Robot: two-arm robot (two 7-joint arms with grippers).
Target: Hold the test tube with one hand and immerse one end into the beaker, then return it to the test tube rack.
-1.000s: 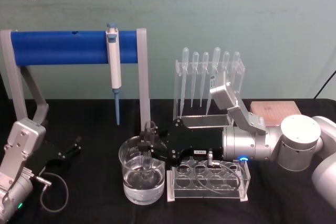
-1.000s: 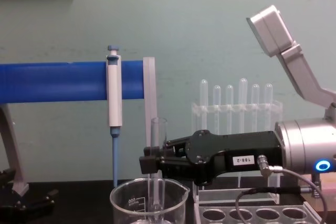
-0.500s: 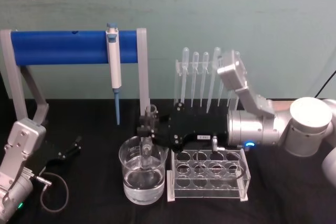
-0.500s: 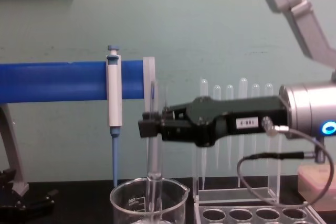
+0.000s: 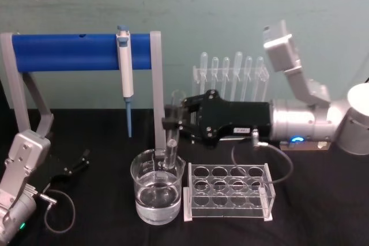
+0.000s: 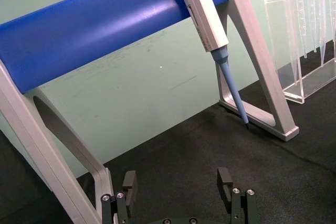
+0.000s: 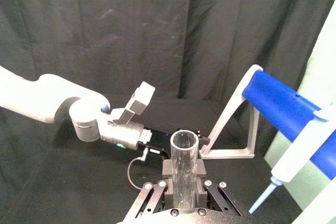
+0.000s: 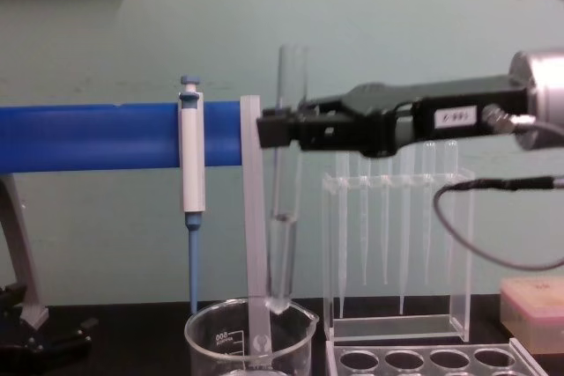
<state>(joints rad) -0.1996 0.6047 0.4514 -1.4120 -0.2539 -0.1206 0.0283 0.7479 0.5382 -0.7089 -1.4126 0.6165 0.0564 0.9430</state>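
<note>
My right gripper (image 5: 171, 120) is shut on the test tube (image 5: 176, 99), holding it upright above the beaker (image 5: 155, 200). In the chest view the test tube (image 8: 289, 77) hangs with its rounded bottom about level with the rim of the beaker (image 8: 220, 341), and some liquid sits in its lower part. That gripper (image 8: 280, 129) clamps it in its upper part. The right wrist view looks down the tube's open mouth (image 7: 185, 150) between the fingers (image 7: 167, 169). The beaker holds clear liquid. My left gripper (image 5: 78, 162) rests open on the table at the far left, and nothing lies between its fingers (image 6: 128, 182).
A blue bar stand (image 5: 69, 51) with a hanging pipettor (image 5: 125, 64) stands behind the beaker. Beside the beaker sits a clear rack with round holes (image 5: 228, 191). A pipette rack (image 5: 230, 73) stands at the back, a pinkish box (image 8: 533, 301) at the right.
My right gripper has risen with the test tube. The tube's lower end, deep in the beaker a second ago, now hangs at about rim level. The left arm has not moved.
</note>
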